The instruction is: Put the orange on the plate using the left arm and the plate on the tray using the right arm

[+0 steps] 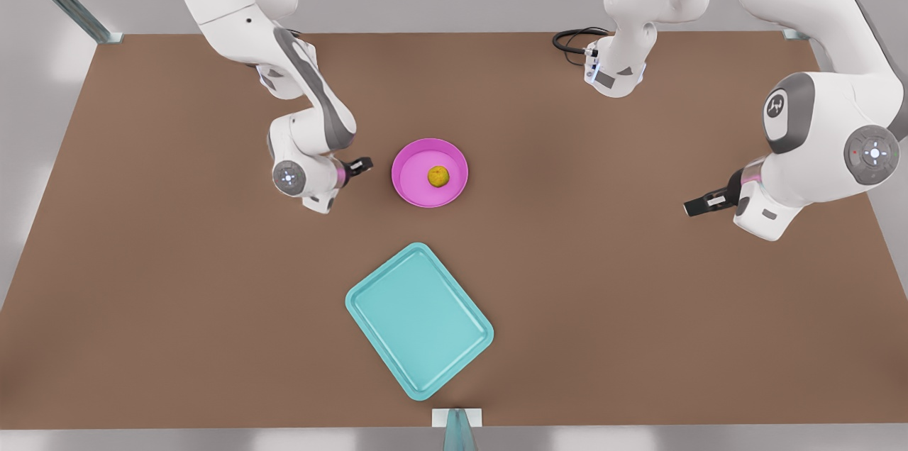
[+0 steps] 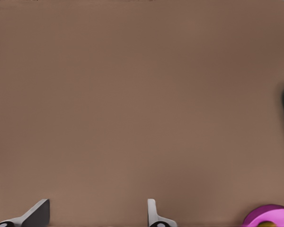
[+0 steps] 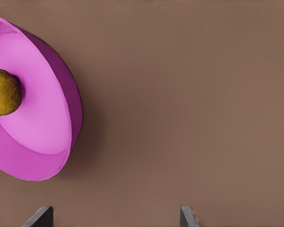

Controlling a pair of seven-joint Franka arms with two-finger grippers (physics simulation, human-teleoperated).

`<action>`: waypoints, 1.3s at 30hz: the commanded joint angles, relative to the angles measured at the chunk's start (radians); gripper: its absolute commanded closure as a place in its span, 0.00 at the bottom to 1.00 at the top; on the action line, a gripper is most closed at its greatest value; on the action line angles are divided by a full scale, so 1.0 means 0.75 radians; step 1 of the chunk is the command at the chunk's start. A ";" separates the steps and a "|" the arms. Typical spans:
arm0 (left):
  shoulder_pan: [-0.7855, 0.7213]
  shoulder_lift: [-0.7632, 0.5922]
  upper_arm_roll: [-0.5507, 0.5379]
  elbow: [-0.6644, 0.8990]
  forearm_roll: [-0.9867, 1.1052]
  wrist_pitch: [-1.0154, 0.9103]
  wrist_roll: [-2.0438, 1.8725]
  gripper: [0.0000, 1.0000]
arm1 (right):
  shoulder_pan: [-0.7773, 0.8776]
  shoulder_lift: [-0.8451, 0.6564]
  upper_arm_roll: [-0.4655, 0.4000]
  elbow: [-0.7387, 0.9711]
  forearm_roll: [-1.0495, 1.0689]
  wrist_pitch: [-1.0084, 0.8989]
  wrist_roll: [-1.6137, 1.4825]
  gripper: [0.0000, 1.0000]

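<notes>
Nearest the front camera: flat teal rectangular tray with rounded corners [image 1: 418, 320], lying askew on the brown desk [image 1: 177, 295], nothing on it.

Beyond it, mid-desk: round magenta-pink shallow plate [image 1: 411, 153], well apart from the tray. The small bumpy yellow-orange ball, the orange [image 1: 438, 176], sits inside the plate, near its centre. Judgement: the orange step is done; the plate-to-tray step is in hand.

Right gripper [image 1: 365, 166]: low, just beside the plate rim on the front view's left, not touching. In the right wrist view its fingers stand wide apart and hold nothing.

Left gripper [image 1: 689, 208]: well off toward the front view's right, fingers spread, nothing held. This arm waits.

Next move, as I judge it: bring the right gripper's fingers astride the plate rim, pinch, then lift level so the orange does not roll out, and carry the plate to the tray.
</notes>
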 commanded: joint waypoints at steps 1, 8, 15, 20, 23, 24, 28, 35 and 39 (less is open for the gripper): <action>0.001 -0.001 0.003 -0.001 0.007 0.006 0.257 0.00 | -0.001 0.029 0.046 -0.029 0.169 0.443 -0.043 0.00; 0.001 -0.003 0.013 -0.007 0.007 0.006 0.257 0.00 | -0.001 0.176 0.173 -0.025 0.229 0.615 -0.041 0.00; 0.001 -0.003 0.013 -0.007 0.009 0.006 0.257 0.00 | 0.111 0.235 0.181 -0.031 0.233 0.656 -0.043 0.00; -0.001 -0.010 0.013 -0.007 0.009 -0.007 0.257 0.00 | 0.140 0.284 0.181 -0.029 0.233 0.692 -0.043 0.00; -0.001 -0.005 0.013 -0.005 0.007 -0.021 0.243 0.00 | 0.142 0.299 0.181 -0.029 0.233 0.703 -0.043 0.00; -0.001 -0.005 0.013 -0.003 0.007 -0.021 0.241 0.00 | 0.142 0.299 0.181 -0.029 0.233 0.703 -0.043 0.00; -0.001 -0.014 0.013 -0.005 -0.003 -0.017 0.255 0.00 | 0.136 0.303 0.181 -0.025 0.231 0.694 -0.045 0.07; -0.001 -0.001 0.011 -0.011 -0.001 0.001 0.321 0.00 | 0.130 0.293 0.184 -0.021 0.231 0.682 -0.047 0.61; -0.001 -0.001 0.011 -0.007 0.005 -0.001 0.321 0.00 | 0.130 0.286 0.184 -0.017 0.231 0.662 -0.079 0.70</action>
